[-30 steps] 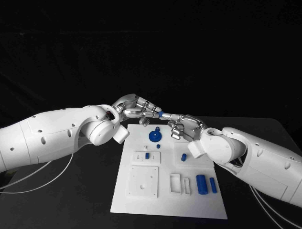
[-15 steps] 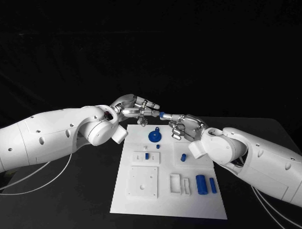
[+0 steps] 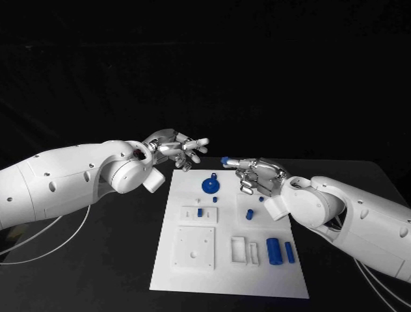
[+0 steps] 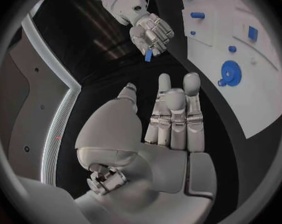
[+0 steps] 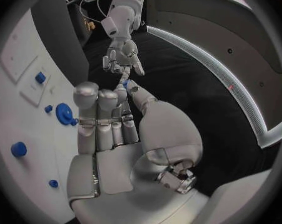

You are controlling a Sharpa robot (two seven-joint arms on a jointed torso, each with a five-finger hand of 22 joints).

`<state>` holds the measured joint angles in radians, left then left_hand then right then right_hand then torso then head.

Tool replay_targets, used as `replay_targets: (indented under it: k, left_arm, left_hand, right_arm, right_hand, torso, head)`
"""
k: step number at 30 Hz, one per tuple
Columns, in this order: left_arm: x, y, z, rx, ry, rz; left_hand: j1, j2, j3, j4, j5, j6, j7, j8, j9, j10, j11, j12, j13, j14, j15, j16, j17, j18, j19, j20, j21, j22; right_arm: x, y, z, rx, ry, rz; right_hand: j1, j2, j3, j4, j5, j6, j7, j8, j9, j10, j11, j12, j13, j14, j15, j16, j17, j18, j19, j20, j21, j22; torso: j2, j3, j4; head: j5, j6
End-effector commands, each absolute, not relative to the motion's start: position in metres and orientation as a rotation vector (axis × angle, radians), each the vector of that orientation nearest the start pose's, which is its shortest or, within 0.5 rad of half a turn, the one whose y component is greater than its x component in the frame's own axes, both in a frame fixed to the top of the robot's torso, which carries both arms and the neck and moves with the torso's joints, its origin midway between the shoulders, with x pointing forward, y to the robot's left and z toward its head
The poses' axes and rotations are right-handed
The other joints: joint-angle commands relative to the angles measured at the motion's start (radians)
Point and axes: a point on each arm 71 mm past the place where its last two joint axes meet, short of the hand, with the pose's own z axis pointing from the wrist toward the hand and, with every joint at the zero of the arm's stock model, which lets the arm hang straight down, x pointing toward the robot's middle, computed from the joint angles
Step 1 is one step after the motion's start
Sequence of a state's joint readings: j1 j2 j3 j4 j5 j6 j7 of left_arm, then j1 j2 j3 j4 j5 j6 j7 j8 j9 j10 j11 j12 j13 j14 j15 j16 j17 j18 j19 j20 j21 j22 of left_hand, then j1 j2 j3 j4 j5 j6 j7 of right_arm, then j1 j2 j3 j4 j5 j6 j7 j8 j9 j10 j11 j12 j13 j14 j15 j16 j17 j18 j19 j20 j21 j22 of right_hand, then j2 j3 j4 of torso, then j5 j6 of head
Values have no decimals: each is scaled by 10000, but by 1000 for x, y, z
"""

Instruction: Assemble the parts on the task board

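A small blue part (image 3: 226, 160) is sitting pinched in the fingertips of the right hand (image 3: 250, 173), above the far end of the board (image 3: 229, 286). The left hand (image 3: 175, 149) is hovering just beside it, released, fingers spread, over the counter (image 3: 103, 260).

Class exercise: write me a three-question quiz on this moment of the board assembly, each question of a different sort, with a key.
1. True or false: the left hand holds a blue part.
2. Which hand pinches the small blue peg? A) left B) right C) neither
3. Fill in: the blue round knob sits at the ____ end of the white task board, as seen from the robot.

Key
1. False: its fingers are spread and hold nothing.
2. B: the right hand holds the peg at its fingertips, above the board's far edge.
3. Far.
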<state>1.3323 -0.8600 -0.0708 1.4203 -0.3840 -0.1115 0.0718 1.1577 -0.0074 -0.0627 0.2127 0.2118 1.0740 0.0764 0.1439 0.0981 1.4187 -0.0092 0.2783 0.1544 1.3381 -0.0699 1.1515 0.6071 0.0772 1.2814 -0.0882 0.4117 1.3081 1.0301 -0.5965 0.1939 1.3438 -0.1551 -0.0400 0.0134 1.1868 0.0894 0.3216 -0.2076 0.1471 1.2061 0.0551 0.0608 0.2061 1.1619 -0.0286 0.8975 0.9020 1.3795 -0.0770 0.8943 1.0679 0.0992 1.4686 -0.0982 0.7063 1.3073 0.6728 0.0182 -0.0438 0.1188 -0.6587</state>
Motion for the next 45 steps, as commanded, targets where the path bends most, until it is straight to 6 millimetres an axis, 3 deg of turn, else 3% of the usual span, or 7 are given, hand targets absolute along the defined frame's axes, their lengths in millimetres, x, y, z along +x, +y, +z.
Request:
replay_targets:
  k: [1, 4, 7, 11, 16, 34, 45]
  left_arm:
    - [513, 228, -153, -6913, 19636, -12949]
    - [509, 222, -155, -6583, 20350, -13172]
    - [505, 217, -157, -6322, 20785, -13346]
    - [502, 212, -159, -6024, 21152, -13459]
    - [497, 206, -161, -5646, 21507, -13585]
    - [494, 197, -163, -4656, 21598, -13157]
    - [492, 196, -165, -4202, 21772, -12943]
  left_hand:
    - [-10, 362, -295, -214, 464, 164, -127, 220, 403, -251, -134, 1367, 966, 46, -162, 235, 209, -235, 26, -171, 138, 194]
    - [-11, 506, -544, -412, 488, 193, -281, 546, 1275, -994, -236, 3149, 2334, 106, -240, 517, 655, -317, -21, -256, 320, 202]
    - [-73, 467, -638, -557, 915, 128, -386, 966, 2484, -1319, -319, 3951, 2918, 141, -278, 896, 1170, -357, -86, -298, 537, 203]
    - [-182, 414, -659, -660, 1157, 38, -461, 951, 3846, -1289, -389, 4256, 3096, 303, -329, 1276, 1682, -349, -132, -330, 902, 200]
    - [-235, 298, -592, -690, 1145, 191, -499, 684, 4524, -1264, -408, 4368, 3221, 366, -345, 1424, 1914, -344, -208, -347, 1146, 185]
    - [-297, -172, -286, -646, 1022, 333, -391, -152, 4500, -1396, -336, 4312, 3237, 226, -281, 1214, 1512, -274, -321, -279, 1221, 167]
    - [-53, -175, -263, -926, 1237, 364, -396, -161, 4539, -1449, -334, 4292, 3228, 157, -275, 1164, 1413, -284, -362, -271, 1184, 165]
  right_arm:
    - [495, -121, -214, 10510, 19353, 16808]
    - [490, -123, -216, 10238, 19801, 16692]
    - [484, -125, -218, 10028, 20148, 16607]
    - [479, -125, -219, 9901, 20428, 16556]
    - [474, -125, -221, 9847, 20746, 16431]
    - [468, -126, -225, 9947, 21071, 16345]
    - [466, -125, -226, 10000, 21074, 16428]
  right_hand:
    - [-7, 115, 6, -95, 8, 114, -63, 36, 18, 52, -31, -13, 16, -8, -88, -13, -13, -146, 228, -68, 23, 825]
    - [-11, 113, 9, -111, 7, 122, -64, 40, 19, 64, -37, -8, 27, 6, -90, 5, -2, -146, 231, -70, 21, 824]
    - [-73, 140, 33, -190, -12, 133, -67, 38, 15, 91, -39, -52, 51, 24, -95, 0, -1, -142, 238, -75, -34, 811]
    - [-76, 138, 36, -207, -19, 136, -68, 36, 15, 102, -41, -50, 64, 24, -98, -4, -2, -139, 239, -77, -57, 806]
    - [-84, 142, 44, -225, -40, 149, -72, 38, 16, 121, -44, -50, 78, 29, -98, 10, 10, -140, 246, -78, -53, 807]
    - [-116, 143, 79, -284, -46, 169, -76, 36, 12, 154, -50, -67, 122, 33, -102, 15, 24, -141, 254, -82, -83, 804]
    - [-116, 143, 79, -284, -46, 169, -76, 36, 12, 154, -50, -67, 122, 33, -102, 15, 24, -141, 254, -82, -83, 804]
  torso:
    - [6, -2, -4]
    - [3, -7, -4]
    - [0, -2, -9]
    - [-2, 2, -5]
    - [-2, -4, -9]
    - [2, -7, 8]
    - [2, -8, 2]
  head:
    - [15, -33]
    - [22, -62]
    - [24, -72]
    - [7, -86]
    - [8, -120]
    - [-66, -186]
    - [-64, -199]
